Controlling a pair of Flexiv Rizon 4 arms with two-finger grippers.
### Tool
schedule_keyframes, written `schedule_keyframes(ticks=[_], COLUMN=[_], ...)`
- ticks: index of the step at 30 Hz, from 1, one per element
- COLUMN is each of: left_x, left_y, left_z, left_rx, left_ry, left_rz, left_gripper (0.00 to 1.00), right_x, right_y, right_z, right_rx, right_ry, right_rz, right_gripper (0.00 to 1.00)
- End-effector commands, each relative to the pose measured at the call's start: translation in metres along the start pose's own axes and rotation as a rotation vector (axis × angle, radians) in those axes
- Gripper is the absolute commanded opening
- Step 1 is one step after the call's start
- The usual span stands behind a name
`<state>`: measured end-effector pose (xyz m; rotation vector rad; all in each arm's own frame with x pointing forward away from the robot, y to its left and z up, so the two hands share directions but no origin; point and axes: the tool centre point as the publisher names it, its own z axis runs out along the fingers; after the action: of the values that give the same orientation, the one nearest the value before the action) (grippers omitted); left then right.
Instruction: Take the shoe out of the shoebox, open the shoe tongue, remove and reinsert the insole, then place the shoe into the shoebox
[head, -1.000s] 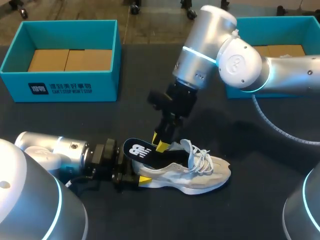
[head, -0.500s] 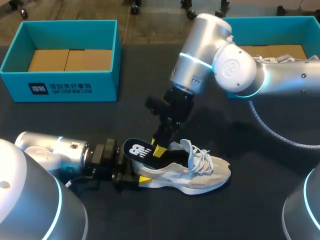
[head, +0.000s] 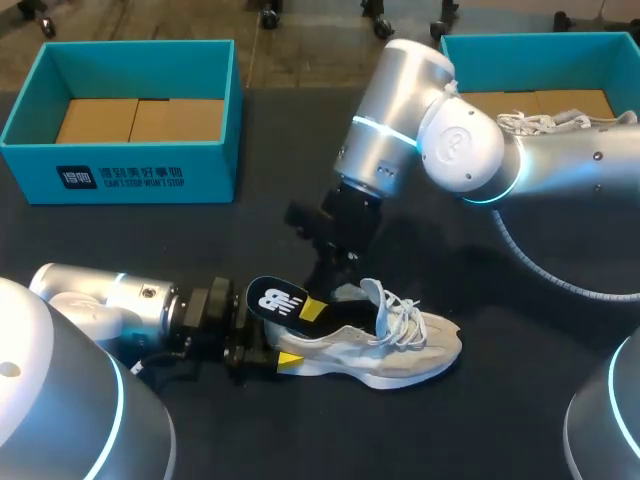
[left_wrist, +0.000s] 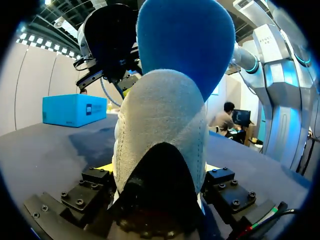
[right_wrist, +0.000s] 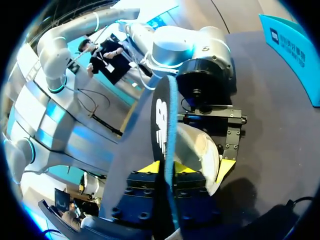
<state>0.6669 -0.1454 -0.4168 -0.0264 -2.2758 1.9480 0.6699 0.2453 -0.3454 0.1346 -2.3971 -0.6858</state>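
Table (head: 200, 250): carries both shoeboxes at the far side and the shoe near the front, between the two arms.
Right arm (head: 440, 130): comes in from the right and bends down over the shoe; has swung leftward across the last second, drawing the wrist slightly left and uncovering the box behind.
Left arm (head: 100, 300): lies low along the front left, unmoved, bracing the shoe.
Left shoebox (head: 120, 178): stands far left, well apart from the shoe, showing only its cardboard floor.
Right shoebox (head: 520, 45): stands far right behind the right arm, holding a second shoe (head: 545, 122).
Shoe (head: 400, 345): rests on its sole outside both boxes, toe to the right, tongue lifted, heel in the left gripper; has not shifted.
Insole (head: 275, 298): pokes heel-first up out of the collar, forepart hidden inside; has barely moved despite the arm's swing, so probably marks a re-angling rather than progress; cannot tell from here whether for the pull out or the push back in.
Right gripper (right_wrist: 169, 169): clamps the insole edge-on between both yellow tips, plain in the right wrist view only; shows just one tip in the head view.
Left gripper (left_wrist: 159, 185): pinches the shoe's heel from both sides; reveals in the left wrist view the insole's blue underside rising above the heel, against only the black printed face in the head view.
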Motion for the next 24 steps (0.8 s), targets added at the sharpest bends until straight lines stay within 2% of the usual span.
schedule_keyframes(ticks=[1, 6, 20, 21, 24], left_x=[-0.001, -0.001, -0.001, -0.001, -0.001], left_y=[0.004, 0.004, 0.004, 0.004, 0.004], left_z=[0.002, 0.002, 0.002, 0.002, 0.002], left_rx=[0.001, 0.001, 0.001, 0.001, 0.001], left_ry=[0.0, 0.0, 0.0, 0.0, 0.0], left_rz=[-0.001, -0.001, -0.001, -0.001, -0.001], left_gripper=[0.0, 0.0, 0.0, 0.0, 0.0], right_x=[0.001, 0.006, 0.006, 0.003, 0.003], right_y=[0.0, 0.011, 0.011, 0.017, 0.03], right_z=[0.004, -0.003, -0.003, 0.0, -0.011], right_rx=[-0.018, -0.04, -0.04, -0.062, -0.057], right_ry=[-0.01, -0.04, -0.04, -0.048, -0.067], right_rz=[-0.006, -0.015, -0.015, -0.081, -0.119], right_gripper=[0.0, 0.0, 0.0, 0.0, 0.0])
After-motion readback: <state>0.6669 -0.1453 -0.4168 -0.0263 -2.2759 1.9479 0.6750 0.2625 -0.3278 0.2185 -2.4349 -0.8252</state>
